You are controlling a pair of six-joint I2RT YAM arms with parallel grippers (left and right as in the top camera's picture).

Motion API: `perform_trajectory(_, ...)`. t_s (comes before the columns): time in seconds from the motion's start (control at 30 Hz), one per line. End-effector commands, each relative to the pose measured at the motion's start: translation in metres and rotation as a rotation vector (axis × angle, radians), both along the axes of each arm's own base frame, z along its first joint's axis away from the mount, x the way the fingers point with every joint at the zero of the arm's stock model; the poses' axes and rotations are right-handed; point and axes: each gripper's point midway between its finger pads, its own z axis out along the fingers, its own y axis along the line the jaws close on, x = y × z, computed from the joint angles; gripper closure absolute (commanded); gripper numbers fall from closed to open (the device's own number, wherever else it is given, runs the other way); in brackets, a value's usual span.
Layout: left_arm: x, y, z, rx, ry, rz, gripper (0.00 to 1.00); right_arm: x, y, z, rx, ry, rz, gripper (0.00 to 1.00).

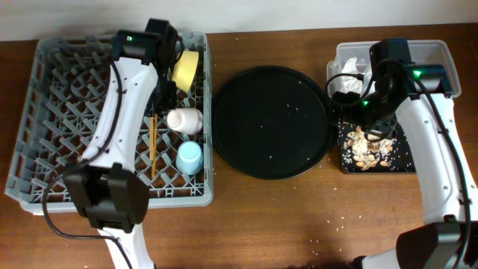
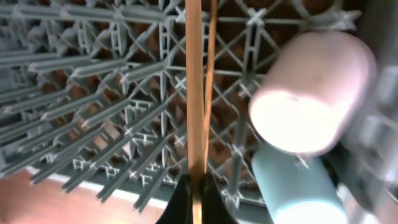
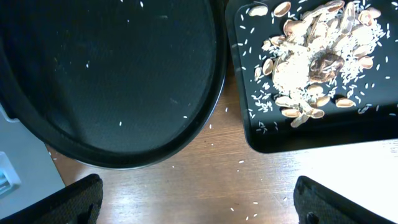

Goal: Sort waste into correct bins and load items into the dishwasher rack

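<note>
- Chopsticks (image 2: 194, 93) run as a pair along the lattice of the rack (image 1: 67, 112), just left of the two cups. My left fingers (image 2: 179, 205) are pinched tight on the end of one of them. I think only one stick is in the pinch, though the thinner one blurs into the other right at the tips.
- Pink cup (image 1: 185, 119) lies on its side in the rack, close beside the sticks. The blue cup (image 1: 190, 157) lies just below it in the overhead view, near the rack's right edge.
- Bowl (image 1: 185, 69), yellow, stands on edge in the rack's upper right corner, next to my left wrist.
- Right fingers (image 3: 74, 199) are spread wide with nothing between them. They hang over the counter (image 3: 217, 174), by the gap between the round tray (image 3: 112, 74) and the black tray (image 3: 373, 124).
- Scraps (image 3: 311, 62), husks mixed with pale grains, are heaped in the black tray. Stray grains dot the round tray and the counter around it.
- Tub (image 1: 437, 51) sits directly behind the black tray, with the napkin (image 1: 349, 82) inside at its left end.
</note>
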Motion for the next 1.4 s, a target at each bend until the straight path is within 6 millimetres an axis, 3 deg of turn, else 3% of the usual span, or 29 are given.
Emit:
perform_trajectory(0.0, -0.001, 0.011, -0.029, 0.032, 0.023, -0.002, 1.0, -0.001, 0.002, -0.002, 0.003, 0.008, -0.001, 0.02)
perform_trajectory(0.07, 0.002, 0.012, -0.047, 0.04, 0.019, -0.001, 0.9, -0.001, 0.002, -0.002, 0.003, 0.008, -0.001, 0.01)
perform_trajectory(0.17, 0.003, 0.015, -0.057, 0.049, 0.017, 0.003, 0.7, -0.001, 0.002, -0.002, 0.003, 0.008, -0.001, 0.02)
perform_trajectory(0.27, 0.004, 0.015, -0.057, 0.047, 0.011, 0.004, 0.36, -0.001, 0.002, -0.002, 0.003, 0.008, -0.001, 0.02)
perform_trajectory(0.37, 0.004, 0.01, -0.05, 0.014, 0.008, 0.003, 0.28, -0.001, 0.002, -0.002, 0.003, 0.008, -0.001, 0.02)
perform_trajectory(0.47, 0.005, 0.001, -0.023, -0.039, -0.013, 0.001, 0.27, -0.001, 0.002, -0.002, 0.003, 0.008, -0.001, 0.02)
perform_trajectory(0.67, 0.013, -0.012, 0.054, -0.134, -0.186, -0.011, 0.26, -0.001, 0.002, -0.002, 0.003, 0.008, -0.001, 0.01)
perform_trajectory(0.7, 0.012, -0.012, 0.063, -0.138, -0.212, -0.014, 0.22, -0.001, 0.002, -0.002, 0.003, 0.008, -0.001, 0.01)
perform_trajectory(0.73, 0.008, -0.011, 0.071, -0.14, -0.231, -0.015, 0.01, -0.001, 0.002, -0.002, 0.003, 0.008, -0.001, 0.01)
perform_trajectory(0.93, 0.006, -0.011, 0.079, -0.144, -0.25, -0.016, 0.01, -0.001, 0.002, -0.002, 0.003, 0.008, -0.001, 0.01)
perform_trajectory(1.07, 0.006, -0.011, 0.079, -0.144, -0.249, -0.016, 0.01, -0.004, 0.006, 0.01, 0.003, -0.032, 0.012, 0.02)
perform_trajectory(1.3, 0.006, -0.011, 0.079, -0.144, -0.249, -0.016, 0.01, -0.046, 0.048, 0.088, 0.028, -0.295, 0.156, 0.01)
perform_trajectory(1.37, 0.006, -0.011, 0.079, -0.144, -0.249, -0.016, 0.01, -0.063, 0.046, 0.113, 0.023, -0.389, 0.167, 0.01)
